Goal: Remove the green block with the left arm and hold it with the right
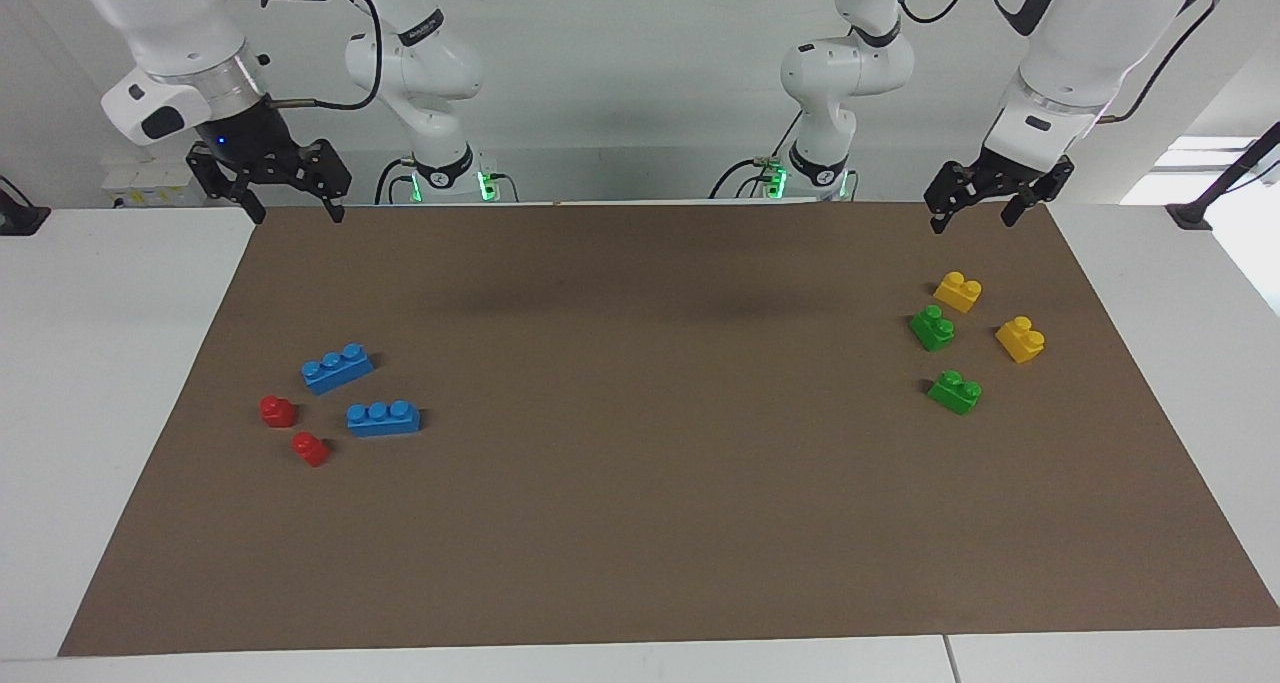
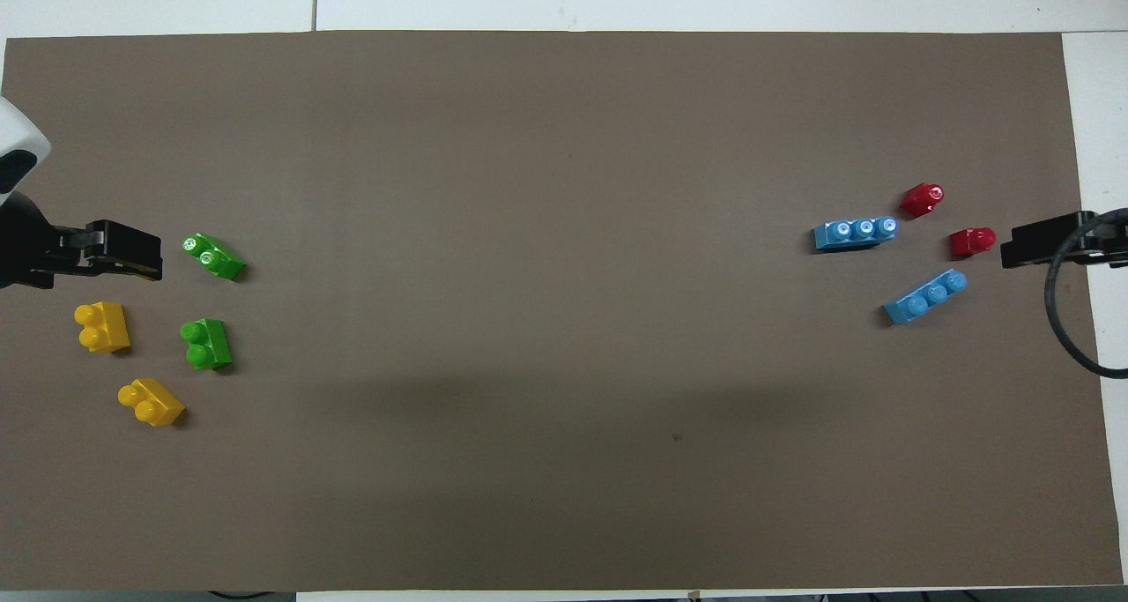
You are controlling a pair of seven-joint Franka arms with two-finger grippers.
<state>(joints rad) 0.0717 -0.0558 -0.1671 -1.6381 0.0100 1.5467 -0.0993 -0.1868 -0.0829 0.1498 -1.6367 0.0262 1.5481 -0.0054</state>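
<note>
Both grippers' fingers are standing spread apart, pinching nothing. The left gripper (image 1: 973, 215) is hanging in the air over the brown mat (image 1: 640, 523), about midway between its robot-side and far edges, at the left arm's end of the table (image 1: 100, 383). The right gripper (image 1: 292, 209) is hanging the same way over the middle of the mat's end edge at the right arm's end.

Two green blocks are lying on the mat at the left arm's end, and from these views alone it is hard to say which one the task means. One green block (image 1: 932, 328) is sitting just beside a yellow block (image 1: 957, 291), slightly farther from the robots than it. The other green block (image 1: 955, 392) is lying farther still from the robots, apart from the rest. A second yellow block (image 1: 1020, 339) is resting nearer the mat's end edge, beside the first green one but not touching it. All four are sitting studs up and apart from the left gripper.

At the right arm's end, two blue blocks are lying near each other: one blue block (image 1: 337, 368) is angled, nearer the robots, and the other blue block (image 1: 383, 418) is lying farther out. Two small red blocks are sitting beside them toward the mat's end edge, one red block (image 1: 277, 410) and another red block (image 1: 310, 449), none of them touching.
</note>
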